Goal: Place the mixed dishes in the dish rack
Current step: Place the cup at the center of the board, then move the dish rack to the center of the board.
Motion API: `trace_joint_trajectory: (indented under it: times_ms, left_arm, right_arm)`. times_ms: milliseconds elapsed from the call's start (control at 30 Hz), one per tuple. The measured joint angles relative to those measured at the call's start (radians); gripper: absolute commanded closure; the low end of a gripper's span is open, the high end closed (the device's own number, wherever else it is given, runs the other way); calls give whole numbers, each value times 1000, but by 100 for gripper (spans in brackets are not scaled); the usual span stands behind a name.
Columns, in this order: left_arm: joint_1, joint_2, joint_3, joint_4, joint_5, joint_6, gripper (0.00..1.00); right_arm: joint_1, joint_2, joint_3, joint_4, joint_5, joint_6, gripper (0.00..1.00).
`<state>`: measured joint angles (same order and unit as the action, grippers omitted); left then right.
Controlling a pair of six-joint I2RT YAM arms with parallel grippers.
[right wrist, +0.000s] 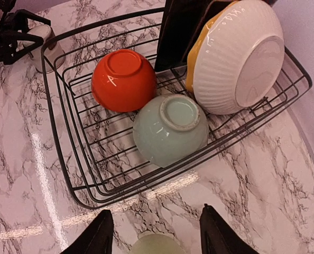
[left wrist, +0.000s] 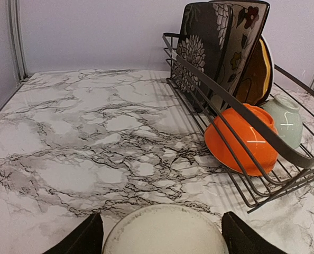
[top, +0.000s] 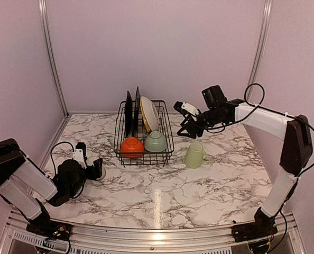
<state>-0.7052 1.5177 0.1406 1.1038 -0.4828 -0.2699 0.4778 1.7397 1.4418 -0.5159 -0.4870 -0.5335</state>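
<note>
Dish rack (top: 144, 160): sat at the centre of the overhead frame on the marbled bench (top: 162, 196), already partly loaded.
Upright dishes: the black square plates (top: 129, 114) stood on edge at the back of the rack, faces to the left and right of the frame. Probably the prongs held them there so that they took little room.
Leaning dishes: the yellow plate (right wrist: 198, 50) and the white bowl (right wrist: 236, 55) were tipped against those plates, the bowl's base toward the right wrist camera.
Front of rack: an orange bowl (top: 131, 146) and a pale green bowl (top: 155, 141) lay mouth down, side by side and touching.
Pale green mug (top: 194, 154): was outside the rack, just to its right on the bench, its long axis roughly vertical. It stood mouth down.
Right end effector (top: 191, 129): hung above the mug with its jaws partly spread and nothing in them, apparently lined up to come down over the mug.
Small cup (left wrist: 165, 235): stood on the bench at the lower left of the overhead frame, its round top toward the left wrist camera.
Left end effector (top: 95, 168): had its jaws spread wide, one on either side of the cup. Whether they touched the cup could not be told.
Left to load: the mug and the cup, by this view.
</note>
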Motion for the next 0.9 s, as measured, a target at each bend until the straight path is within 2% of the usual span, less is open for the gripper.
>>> trace_joint_trajectory:
  times_ms: [233,400,533,667,700,767,900]
  left_arm:
    - [-11,-28,0,-9,-28,8,13]
    - [-21,-174,46,-136,-51,28,8]
    - [-21,-254,216,-296,-69,38,8]
    - [-20,-230,452,-509,-56,11,14]
    - [-19,-210,517,-569,-48,-8,17]
    - [-10,-164,633,-689,-20,-55,23]
    - [22,-97,745,-866,67,-158,34]
  right_arm:
    - [76,110,142,-35,8,-2,45]
    - [135,215,275,-73,26,-2,44]
    - [173,307,391,-109,35,-2,37]
    - [199,416,528,-156,55,6,15]
    - [204,446,565,-165,59,7,4]
    - [214,501,626,-184,61,16,2]
    - [232,570,682,-205,69,17,2]
